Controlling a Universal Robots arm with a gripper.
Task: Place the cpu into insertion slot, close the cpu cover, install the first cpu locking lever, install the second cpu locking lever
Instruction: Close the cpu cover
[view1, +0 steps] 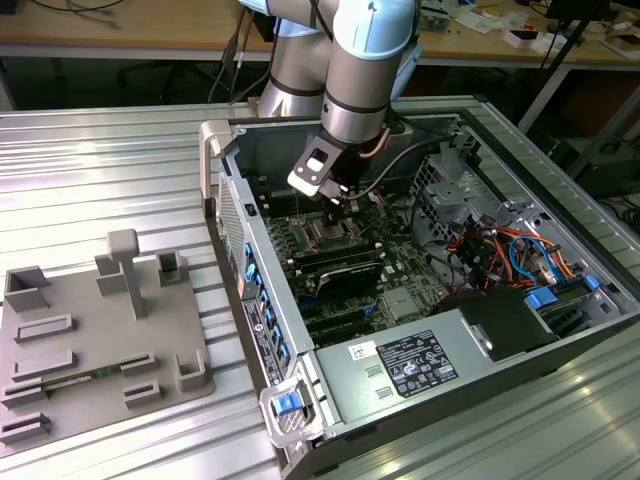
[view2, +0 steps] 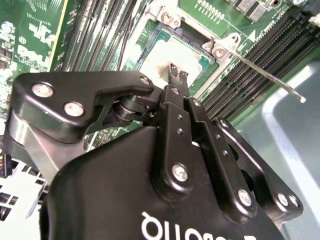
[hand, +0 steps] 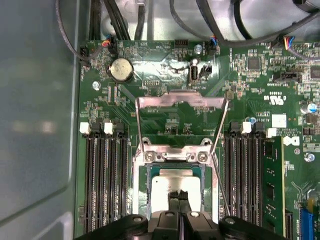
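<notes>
cpu (hand: 162, 186) lies under the hand (hand: 178, 194), perhaps touching

Ribbed metal table (view1: 110, 170) up front; wooden bench (view1: 130, 25) behind w/ cables & clutter, dark underneath.
</notes>
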